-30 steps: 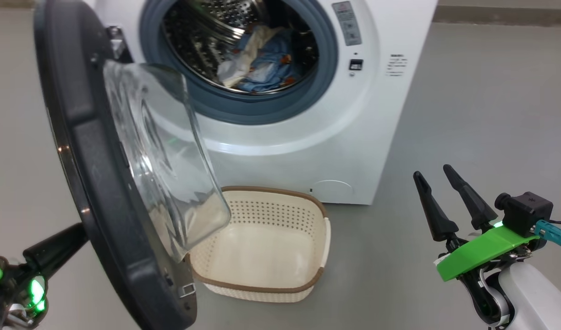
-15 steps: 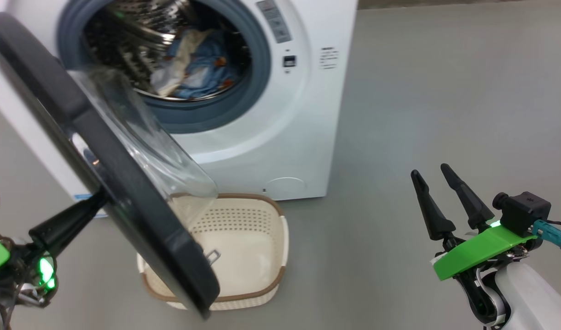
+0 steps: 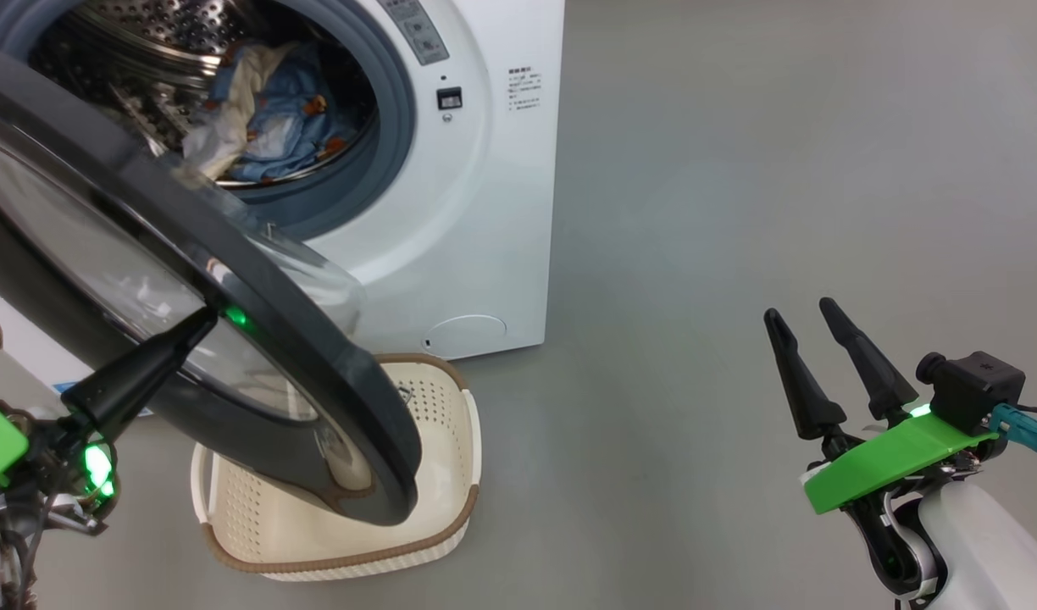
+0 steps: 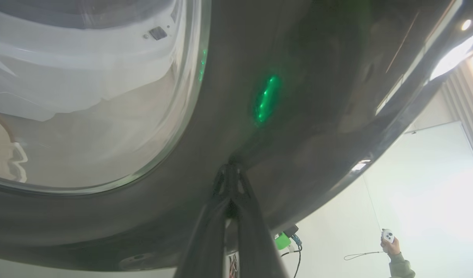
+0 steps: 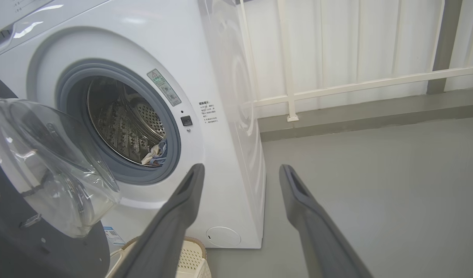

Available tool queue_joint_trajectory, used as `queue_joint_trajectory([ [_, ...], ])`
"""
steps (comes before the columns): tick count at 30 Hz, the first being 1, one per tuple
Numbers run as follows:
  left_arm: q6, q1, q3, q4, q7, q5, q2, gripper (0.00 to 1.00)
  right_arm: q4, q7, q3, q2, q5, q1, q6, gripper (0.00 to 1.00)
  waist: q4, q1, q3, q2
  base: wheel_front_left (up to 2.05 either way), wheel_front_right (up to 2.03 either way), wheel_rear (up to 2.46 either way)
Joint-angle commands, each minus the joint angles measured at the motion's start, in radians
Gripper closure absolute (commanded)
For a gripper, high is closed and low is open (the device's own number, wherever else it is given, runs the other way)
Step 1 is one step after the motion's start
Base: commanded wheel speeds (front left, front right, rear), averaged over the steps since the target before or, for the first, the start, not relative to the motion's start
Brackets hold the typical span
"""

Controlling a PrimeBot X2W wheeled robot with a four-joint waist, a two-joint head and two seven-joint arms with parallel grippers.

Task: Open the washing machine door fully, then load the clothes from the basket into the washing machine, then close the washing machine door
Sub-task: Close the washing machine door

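Observation:
The white washing machine (image 3: 485, 212) stands at the upper left with its drum showing. The light blue and cream clothes (image 3: 264, 119) lie inside the drum and are also seen as clothes (image 5: 155, 152). The round black washing machine door (image 3: 315, 398) hangs partway across the opening, its outer face toward me. My left gripper (image 3: 207, 318) is shut, its tips (image 4: 230, 168) pressed against that glossy face beside the glass window (image 4: 85, 96). The cream basket (image 3: 438, 407) sits on the floor under the door, half hidden, with no cloth visible in it. My right gripper (image 3: 800, 310) hangs open and holds nothing, off to the right.
Bare grey floor (image 3: 739, 169) stretches to the right of the machine. A white railing and wall (image 5: 337, 83) run behind the machine. A person's hand (image 4: 389, 241) holding a controller appears beyond the door edge.
The head camera has turned, shifting the machine leftward. The door has swung from edge-on toward the opening, with my shut left gripper following against its outer face. The right gripper has moved along with my body.

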Motion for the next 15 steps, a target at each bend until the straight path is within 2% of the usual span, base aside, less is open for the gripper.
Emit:
queue_joint_trajectory([
  [1, -0.012, -0.045, 0.029, -0.017, -0.006, 0.009, 0.028, 1.0, -0.027, -0.008, 0.008, -0.007, -0.009, -0.001, 0.005, 0.0, -0.003, 0.0, 0.004, -0.0001, 0.0, 0.0, 0.0],
  [6, -0.023, -0.048, 0.03, -0.007, -0.011, 0.012, 0.025, 1.0, -0.025, -0.008, 0.003, -0.005, -0.012, -0.003, 0.005, 0.0, 0.007, 0.0, 0.003, -0.0001, 0.0, 0.0, 0.0],
  [8, -0.044, -0.049, 0.039, -0.004, -0.026, 0.018, 0.023, 1.0, -0.026, -0.008, -0.002, -0.004, -0.014, -0.001, 0.005, 0.0, 0.042, 0.0, 0.004, -0.0001, 0.0, 0.0, 0.0],
  [13, -0.056, -0.038, 0.044, -0.013, -0.034, 0.032, 0.03, 1.0, -0.027, -0.008, -0.006, -0.006, -0.015, 0.003, 0.005, 0.0, 0.075, 0.0, -0.001, -0.0001, 0.0, 0.0, 0.0],
  [15, -0.068, -0.026, 0.049, -0.025, -0.052, 0.06, 0.041, 0.56, -0.028, -0.008, -0.006, -0.006, -0.016, 0.004, 0.005, 0.0, 0.092, 0.0, -0.003, -0.0001, 0.0, 0.0, 0.0],
])
